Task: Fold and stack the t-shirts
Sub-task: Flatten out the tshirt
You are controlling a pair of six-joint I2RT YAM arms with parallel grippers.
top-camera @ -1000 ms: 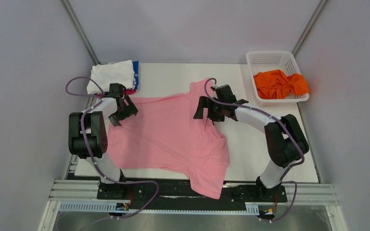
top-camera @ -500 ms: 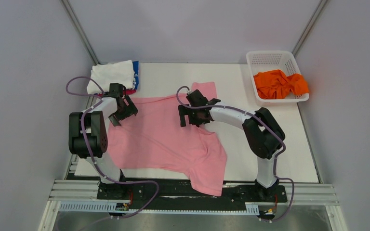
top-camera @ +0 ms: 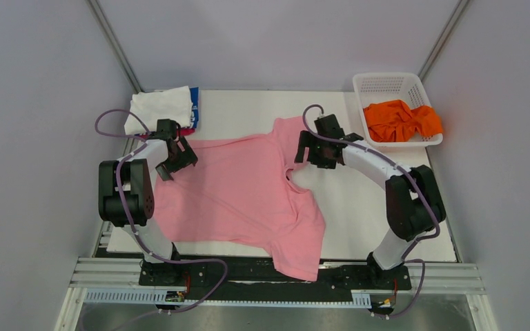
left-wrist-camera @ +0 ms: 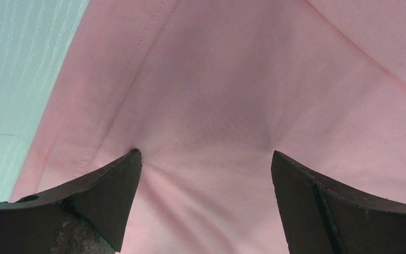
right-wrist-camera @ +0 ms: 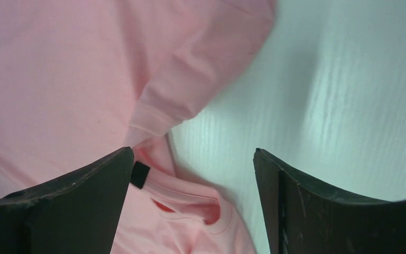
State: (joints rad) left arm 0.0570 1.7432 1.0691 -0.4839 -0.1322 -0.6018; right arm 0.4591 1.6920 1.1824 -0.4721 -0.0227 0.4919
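**Inspector:** Where is the pink shirt (top-camera: 238,200) lying?

**Operator:** It is lying spread across the middle of the table (top-camera: 366,214), neck towards the right edge, with one part drooping over the near edge. The white shirt (top-camera: 157,107) is sitting folded at the far left corner. The orange shirt (top-camera: 400,121) is lying crumpled in the basket (top-camera: 386,77) at the far right corner.

**Inspector:** And the grippers?

**Operator:** The left gripper (left-wrist-camera: 203,159) is standing with jaws wide, tips appearing to touch the cloth near the shirt's far left corner, clamping nothing. The right gripper (right-wrist-camera: 193,153) is hovering with jaws spread over the far sleeve (right-wrist-camera: 201,79) and collar (right-wrist-camera: 185,190), gripping nothing.

**Inspector:** How is the cloth likely handling?

**Operator:** I am judging it light, limp and quick to crease or drag, holding no shape of its own. I am advising pinches on doubled seams, namely the sleeve hem or shoulder on the right and the bottom hem on the left, lifting both together
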